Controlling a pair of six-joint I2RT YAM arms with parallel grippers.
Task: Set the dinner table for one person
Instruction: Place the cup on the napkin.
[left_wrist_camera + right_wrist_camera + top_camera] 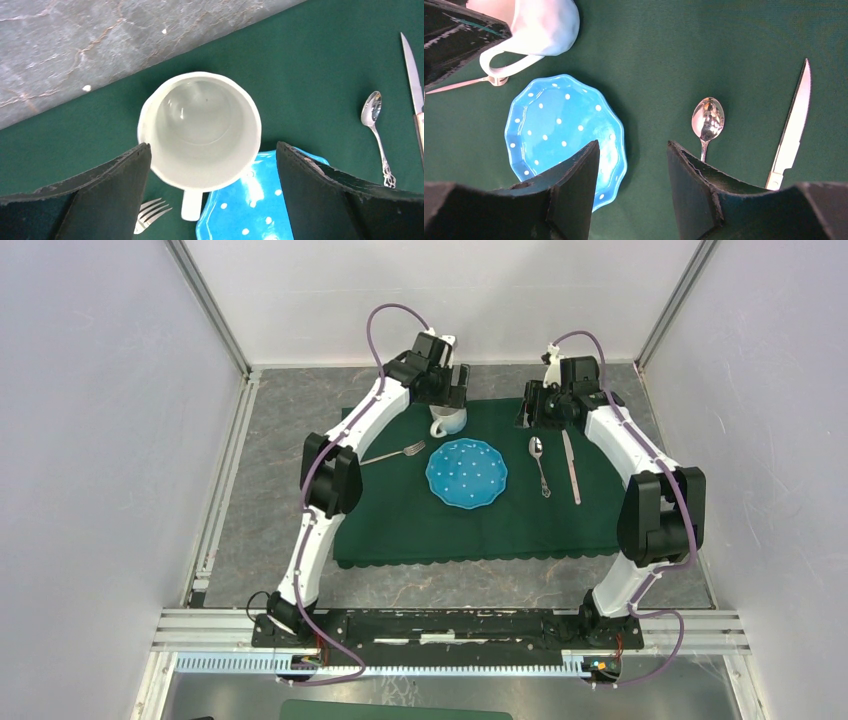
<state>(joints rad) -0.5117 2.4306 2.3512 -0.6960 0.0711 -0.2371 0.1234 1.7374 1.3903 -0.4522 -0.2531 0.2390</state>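
We judge the setting nearly done: plate (466,472), fork (395,453), spoon (540,465), knife (571,468) and mug (447,422) laid mid-frame; left claw (212,146) and right claw (632,145) both released, empty.

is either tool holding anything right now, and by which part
Nothing is held. The left tool stands open either side of the white mug, which sits on the green cloth; the right tool is open and empty.

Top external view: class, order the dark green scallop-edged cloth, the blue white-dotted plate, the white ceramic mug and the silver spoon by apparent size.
1. Dark green scallop-edged cloth
2. Blue white-dotted plate
3. White ceramic mug and silver spoon: unranked; the spoon is longer but thin, the left gripper hides part of the mug.
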